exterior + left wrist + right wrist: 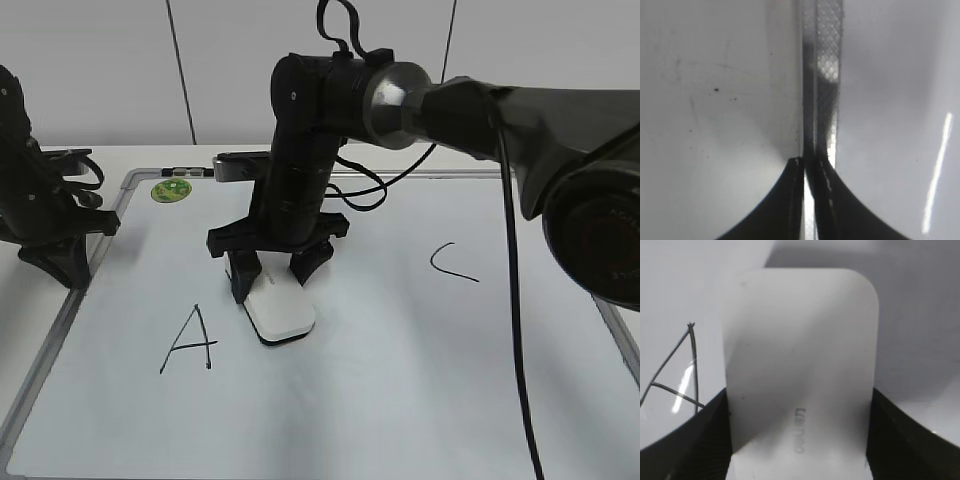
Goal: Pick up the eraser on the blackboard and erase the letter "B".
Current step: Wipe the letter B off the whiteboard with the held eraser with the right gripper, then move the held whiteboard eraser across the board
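The white eraser lies flat on the blackboard, just right of the letter "A". My right gripper reaches across from the right and is shut on the eraser, one finger on each long side. In the right wrist view the eraser fills the space between the fingers, and part of the "A" shows at the left. The letter "B" shows in no view. My left gripper is shut and empty at the board's left edge, over the grey frame.
An open "C" is written on the right half of the board. A round green magnet sits at the board's far left corner. The right arm's cable hangs over the board's right side.
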{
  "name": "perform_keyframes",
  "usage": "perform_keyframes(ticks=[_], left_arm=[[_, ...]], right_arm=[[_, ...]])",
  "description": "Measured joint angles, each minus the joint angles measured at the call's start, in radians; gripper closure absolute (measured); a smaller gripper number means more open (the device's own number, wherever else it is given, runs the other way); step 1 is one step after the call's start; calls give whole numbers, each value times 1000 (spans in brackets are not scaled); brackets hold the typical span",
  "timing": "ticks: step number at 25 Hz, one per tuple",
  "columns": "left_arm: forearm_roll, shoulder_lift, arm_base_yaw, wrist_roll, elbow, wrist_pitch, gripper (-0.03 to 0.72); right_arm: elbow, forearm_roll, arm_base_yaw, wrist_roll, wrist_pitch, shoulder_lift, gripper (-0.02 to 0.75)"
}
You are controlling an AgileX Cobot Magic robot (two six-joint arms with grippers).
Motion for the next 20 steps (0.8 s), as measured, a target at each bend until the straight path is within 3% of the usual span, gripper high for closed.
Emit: perform_keyframes(ticks=[5,11,14,20], left_arm=[[0,0,0,0,0,0,662],[-2,0,0,0,0,0,662],[-2,0,0,0,0,-2,662],[-2,0,0,0,0,-2,662]], right_arm=[[0,9,8,-4,0,-20,222],[-4,-168,-7,40,0,-172,222],[-4,-239,-56,65,4,-236,222],[92,-263,-205,70,6,-334,222]])
